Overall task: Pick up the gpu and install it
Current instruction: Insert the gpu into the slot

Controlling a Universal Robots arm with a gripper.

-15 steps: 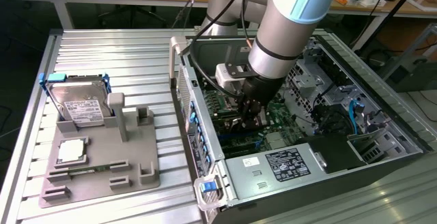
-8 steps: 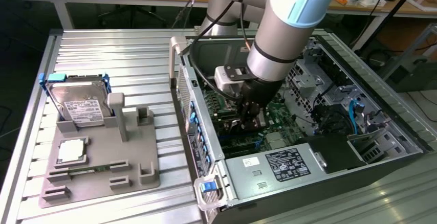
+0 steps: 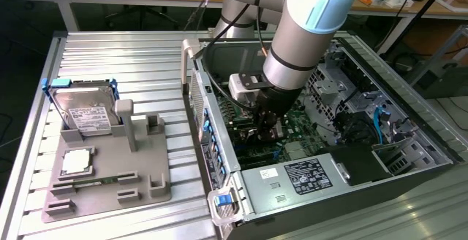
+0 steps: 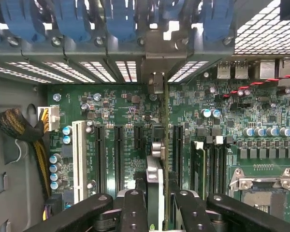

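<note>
Even, bright overhead light fills both views. Soft shadow pools inside the open grey metal computer case (image 3: 409, 158). Pale glare streaks the ribbed aluminium table (image 3: 124, 59). The green circuit board (image 4: 111, 116) is sharp.

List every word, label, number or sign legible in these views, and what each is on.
None reads clearly.
White label on the silver hard drive: print too small.
White sticker on the grey power supply box: blurred symbols and text.
White lettering on the green motherboard: too small.
</note>
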